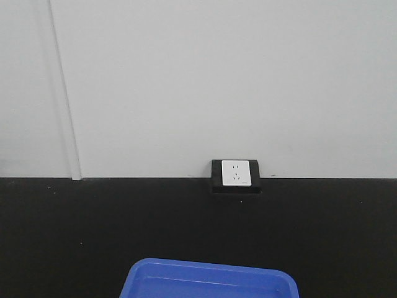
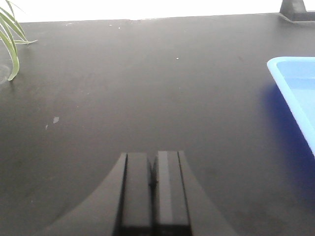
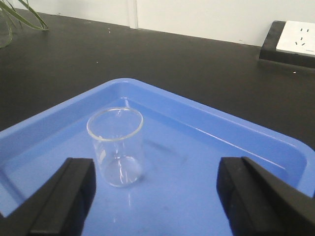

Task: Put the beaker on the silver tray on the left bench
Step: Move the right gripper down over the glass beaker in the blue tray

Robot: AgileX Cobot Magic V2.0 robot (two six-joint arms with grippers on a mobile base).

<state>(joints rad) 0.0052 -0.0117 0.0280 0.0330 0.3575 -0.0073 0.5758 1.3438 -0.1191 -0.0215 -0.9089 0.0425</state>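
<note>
A small clear glass beaker (image 3: 116, 146) stands upright in a bright blue plastic tray (image 3: 206, 128), seen in the right wrist view. My right gripper (image 3: 155, 169) is open wide just above the blue tray; the beaker stands just ahead of its left finger (image 3: 64, 196), apart from it. My left gripper (image 2: 153, 160) is shut and empty, low over the black bench top (image 2: 147, 78). The silver tray is out of view.
The blue tray's far rim shows in the front view (image 1: 211, 276) and its corner in the left wrist view (image 2: 295, 93). A white socket in a black block (image 1: 236, 175) sits against the white wall. Green plant leaves (image 2: 11, 39) hang at the far left.
</note>
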